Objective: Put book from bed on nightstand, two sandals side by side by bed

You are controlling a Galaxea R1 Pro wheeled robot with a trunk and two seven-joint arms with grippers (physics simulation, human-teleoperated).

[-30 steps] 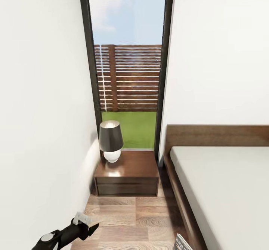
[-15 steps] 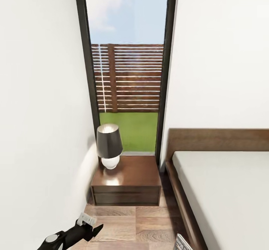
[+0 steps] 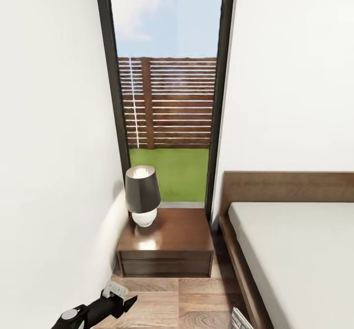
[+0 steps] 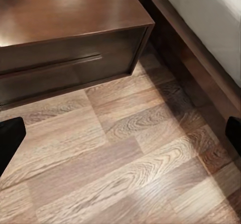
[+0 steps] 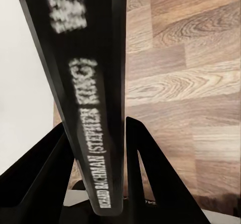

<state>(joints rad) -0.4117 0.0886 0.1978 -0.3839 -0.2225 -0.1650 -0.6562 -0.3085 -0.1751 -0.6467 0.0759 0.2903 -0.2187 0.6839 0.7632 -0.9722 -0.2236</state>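
The dark reddish-brown nightstand [image 3: 167, 243] stands in the corner under a tall window, left of the bed [image 3: 300, 265] with its pale grey mattress. My left gripper [image 3: 127, 301] hovers low over the wood floor in front of the nightstand [image 4: 65, 28], open, its fingertips [image 4: 10, 138] wide apart with nothing between them. My right gripper [image 5: 97, 122] is shut on the book [image 5: 85, 93], whose dark spine with white lettering runs between the black fingers [image 5: 143, 169]. A corner of the book [image 3: 240, 319] shows at the head view's bottom edge beside the bed frame. The sandals are out of view.
A lamp [image 3: 142, 196] with a dark shade and white base occupies the nightstand's left rear part. A white wall [image 3: 54, 172] runs close on the left. The bed's dark frame [image 4: 201, 53] borders a narrow strip of floor [image 3: 191, 294] between wall and bed.
The whole head view has shifted as the camera drew closer to the nightstand. My left gripper sits slightly further right in the picture. The book stays held.
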